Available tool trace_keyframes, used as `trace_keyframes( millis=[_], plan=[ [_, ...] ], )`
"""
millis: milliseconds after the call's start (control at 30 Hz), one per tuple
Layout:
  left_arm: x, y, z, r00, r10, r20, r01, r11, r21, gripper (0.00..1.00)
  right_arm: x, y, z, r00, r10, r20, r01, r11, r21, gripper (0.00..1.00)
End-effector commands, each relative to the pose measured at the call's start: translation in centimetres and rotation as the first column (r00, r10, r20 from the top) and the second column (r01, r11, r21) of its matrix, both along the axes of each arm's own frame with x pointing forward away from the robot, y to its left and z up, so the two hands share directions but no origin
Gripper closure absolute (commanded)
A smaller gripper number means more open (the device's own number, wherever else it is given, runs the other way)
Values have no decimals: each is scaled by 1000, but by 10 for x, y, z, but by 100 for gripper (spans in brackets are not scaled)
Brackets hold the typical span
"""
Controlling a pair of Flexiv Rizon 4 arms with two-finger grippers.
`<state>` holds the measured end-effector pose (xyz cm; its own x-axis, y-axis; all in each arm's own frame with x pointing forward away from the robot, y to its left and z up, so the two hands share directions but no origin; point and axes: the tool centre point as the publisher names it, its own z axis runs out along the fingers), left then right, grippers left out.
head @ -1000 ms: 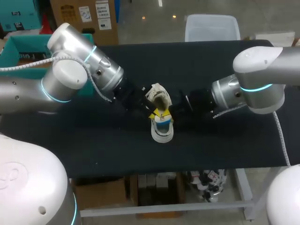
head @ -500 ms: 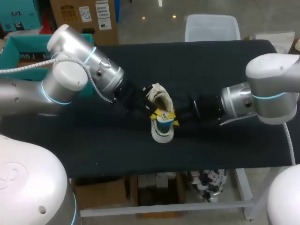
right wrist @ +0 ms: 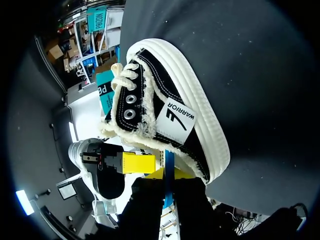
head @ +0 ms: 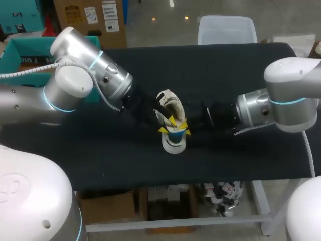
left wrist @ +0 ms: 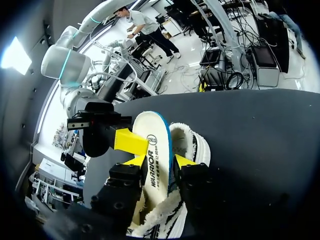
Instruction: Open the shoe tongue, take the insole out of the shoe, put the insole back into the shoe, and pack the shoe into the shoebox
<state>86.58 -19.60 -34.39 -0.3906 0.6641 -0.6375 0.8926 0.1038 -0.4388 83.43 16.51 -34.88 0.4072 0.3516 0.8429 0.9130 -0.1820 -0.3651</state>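
Note:
A black canvas shoe (head: 169, 103) with a white sole and frayed cream edging lies mid-table. Its white, blue-edged insole (head: 174, 134) sticks out of it. My right gripper (head: 181, 128) comes in from the right and is shut on the insole (right wrist: 168, 165), which shows edge-on between its yellow tips (right wrist: 165, 173), with the shoe (right wrist: 165, 115) just ahead. My left gripper (head: 168, 125) is at the shoe from the left. Its fingers stand open on either side of the insole (left wrist: 152, 150), and the midpoint of its tips (left wrist: 160, 161) lies over the insole's face. The shoe's frayed collar (left wrist: 192, 142) is beside it.
The table (head: 241, 155) has a black cover. An open teal box (head: 22, 52) sits at the far left, partly behind my left arm. A clear plastic bin (head: 226, 29) stands past the back edge.
My left gripper has opened and shifted from the shoe's collar toward the insole. My right arm drew back to the right, still holding the insole.

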Motion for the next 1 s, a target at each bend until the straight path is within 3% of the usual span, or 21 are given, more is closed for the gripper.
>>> trace_keyframes(
  millis=[33,67,200,367,667,867,900,933,1000],
  plan=[
    [-10,1,3,1000,3,13,-3,1000,1,96,2,2,0,1000,0,-1,0,1000,-3,100],
    [-11,0,3,1000,-1,20,1,1000,0,100,2,3,0,1000,-1,-1,1,1000,-4,100],
    [-12,0,3,999,-10,34,10,1000,1,100,1,4,0,1000,-6,5,7,1000,-15,100],
    [-1,0,1,999,6,47,-7,1000,7,100,4,7,-3,1000,-28,3,28,998,-55,100],
    [20,-3,-10,999,29,17,-29,999,16,100,30,15,-11,999,-37,-26,35,996,-82,100],
    [18,-2,-12,999,31,5,-31,999,13,100,32,17,-11,999,-36,-32,33,995,-91,100],
    [16,-2,-12,1000,30,4,-30,999,12,100,30,16,-10,999,-40,-31,37,995,-89,96],
    [15,-3,-12,1000,29,4,-29,1000,12,100,26,15,-9,999,-44,-28,41,995,-89,82],
    [13,-3,-12,1000,27,4,-27,1000,11,100,21,13,-6,998,-53,-22,50,995,-90,66]
  ],
)
